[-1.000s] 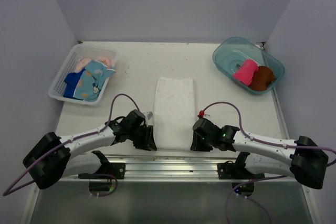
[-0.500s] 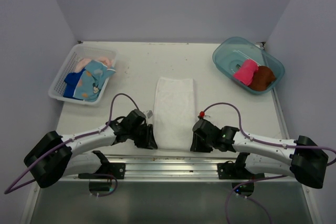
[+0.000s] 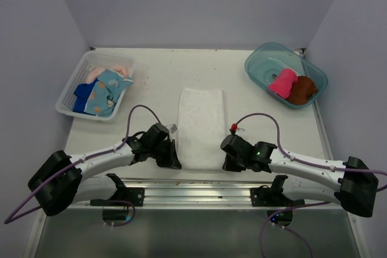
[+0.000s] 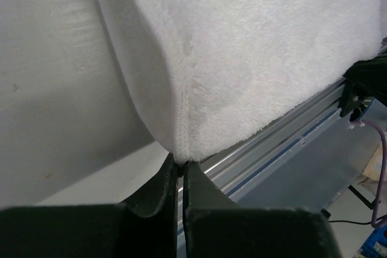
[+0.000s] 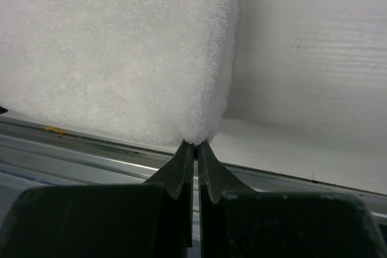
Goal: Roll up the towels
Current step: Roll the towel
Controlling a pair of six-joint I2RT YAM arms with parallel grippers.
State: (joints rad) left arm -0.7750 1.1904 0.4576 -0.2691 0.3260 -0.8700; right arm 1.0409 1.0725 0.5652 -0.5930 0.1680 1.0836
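A white towel lies folded lengthwise in the middle of the table, and its near corners are lifted off the surface. My left gripper is shut on the towel's near left corner. My right gripper is shut on the near right corner. Light blue printed, royal blue and pale peach towels lie in the white basket. A hot pink towel and a brown towel sit rolled in the teal tub.
A metal rail runs along the table's near edge, just on the near side of both grippers. The basket stands at the far left and the tub at the far right. Grey walls close in the table on three sides.
Both grippers have closed on the white towel's near corners and raised them slightly. The towel's near edge has drawn a little away from the rail.
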